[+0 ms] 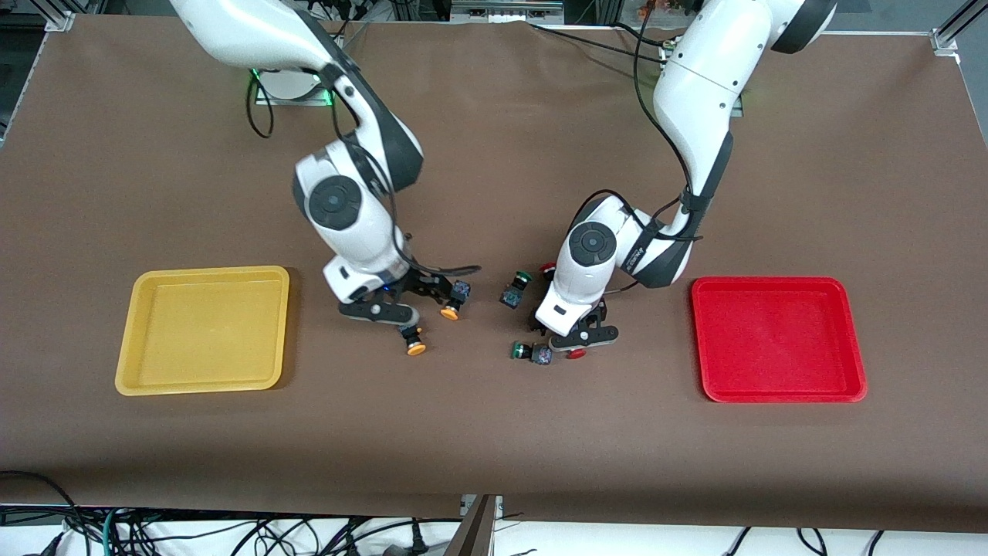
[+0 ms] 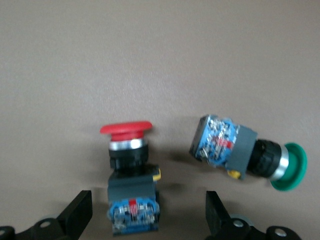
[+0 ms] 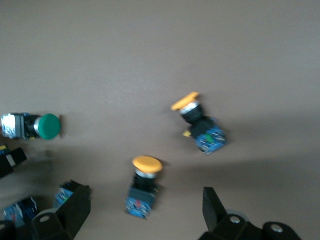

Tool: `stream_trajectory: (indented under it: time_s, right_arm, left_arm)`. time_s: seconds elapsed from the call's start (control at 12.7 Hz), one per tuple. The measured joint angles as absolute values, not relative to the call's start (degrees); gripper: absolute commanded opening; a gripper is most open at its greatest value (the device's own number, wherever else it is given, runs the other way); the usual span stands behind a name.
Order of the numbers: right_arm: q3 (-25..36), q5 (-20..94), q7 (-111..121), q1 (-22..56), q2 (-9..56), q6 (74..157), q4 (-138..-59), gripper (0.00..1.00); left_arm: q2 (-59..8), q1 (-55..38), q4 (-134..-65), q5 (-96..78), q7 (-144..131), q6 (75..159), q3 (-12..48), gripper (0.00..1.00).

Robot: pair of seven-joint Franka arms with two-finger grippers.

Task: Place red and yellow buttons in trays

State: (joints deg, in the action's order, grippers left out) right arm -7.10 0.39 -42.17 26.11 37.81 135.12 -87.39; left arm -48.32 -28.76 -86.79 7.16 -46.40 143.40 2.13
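Red button (image 2: 129, 172) between open left tool (image 2: 149, 212) fingers | right tool (image 3: 145, 212) open over yellow button (image 3: 144, 185)

The left gripper (image 2: 148, 216) hangs low over the brown table (image 2: 150, 60), its two dark fingers (image 2: 75, 215) spread wide apart. Between them lies a red button (image 2: 131, 175) on its side, red cap pointing away from the gripper and its blue-and-grey switch body nearest the fingers; neither finger touches it. Just beside it, apart from it, a green button (image 2: 245, 152) lies tilted on the table, its green cap turned away from the red one.
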Motion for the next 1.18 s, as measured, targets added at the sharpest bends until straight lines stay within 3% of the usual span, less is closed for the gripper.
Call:
stream_trajectory:
  time_s: [0.24, 0.47, 0.55, 0.63, 0.79, 0.95, 1.02, 1.18]
  right_arm:
    - [-7.1, 0.4, -45.2, 27.5, 45.1, 144.0, -84.8, 0.99]
    - [-6.9, 0.4, -47.4, 29.9, 50.3, 149.6, -84.5, 0.98]
    - [-6.9, 0.4, -47.7, 30.6, 51.1, 150.1, -84.5, 0.96]
    - [-6.8, 0.3, -47.9, 31.1, 51.2, 150.1, -84.4, 0.9]
    - [-6.6, 0.3, -48.0, 31.4, 51.1, 149.9, -84.4, 0.58]
    - [-6.4, 0.2, -48.0, 31.4, 50.9, 148.6, -84.4, 0.13]
    - [-6.3, 0.1, -47.9, 31.4, 50.5, 147.4, -84.4, 0.0]
    - [-5.8, 0.1, -47.4, 31.4, 49.4, 143.8, -84.3, 0.0]
  left_arm:
    - [-49.3, -28.8, -86.7, 8.4, -46.4, 144.5, 1.9, 0.77]
    - [-49.9, -28.9, -86.7, 11.7, -46.6, 145.5, 2.0, 0.44]
    - [-49.9, -29.0, -86.6, 11.8, -46.6, 145.7, 2.0, 0.36]
    - [-49.9, -29.0, -86.6, 11.8, -46.6, 145.9, 2.0, 0.36]
    - [-49.9, -29.0, -86.5, 11.8, -46.6, 146.0, 1.9, 0.36]
    - [-50.0, -28.9, -86.4, 11.8, -46.6, 146.0, 1.8, 0.33]
    - [-49.9, -28.6, -86.1, 11.8, -46.6, 146.0, 1.6, 0.33]
    - [-49.3, -27.4, -85.0, 11.8, -46.6, 145.0, 1.3, 0.33]
